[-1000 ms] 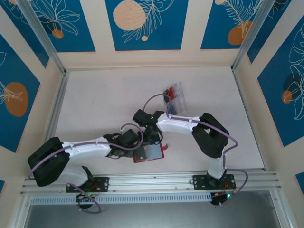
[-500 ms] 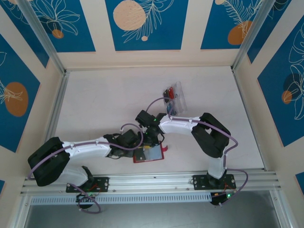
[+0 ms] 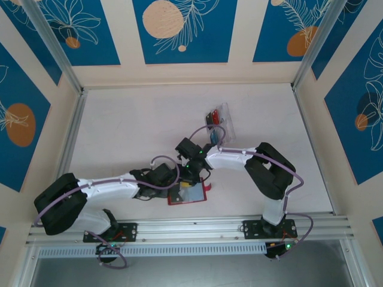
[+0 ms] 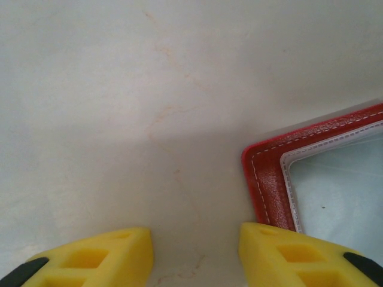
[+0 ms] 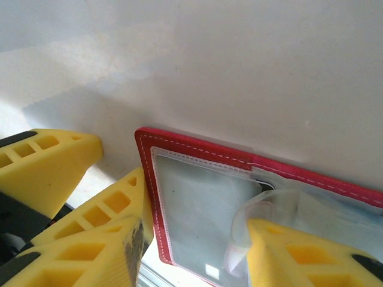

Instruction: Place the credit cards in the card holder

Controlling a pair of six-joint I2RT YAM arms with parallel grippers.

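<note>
While both sets of jaws sit about half open, nothing in them | left gripper (image 4: 194,239) at card holder (image 4: 266,179) corner, right gripper (image 5: 196,232) over its sleeve | credit cards (image 3: 210,115) in tray (image 3: 226,127) beyond it | guessing holder prep; next, go grab a card

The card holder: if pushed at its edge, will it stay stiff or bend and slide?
The card holder lies open and flat on the smooth table, so it probably slides easily. Its clear sleeve curls up, so likely floppy.
</note>
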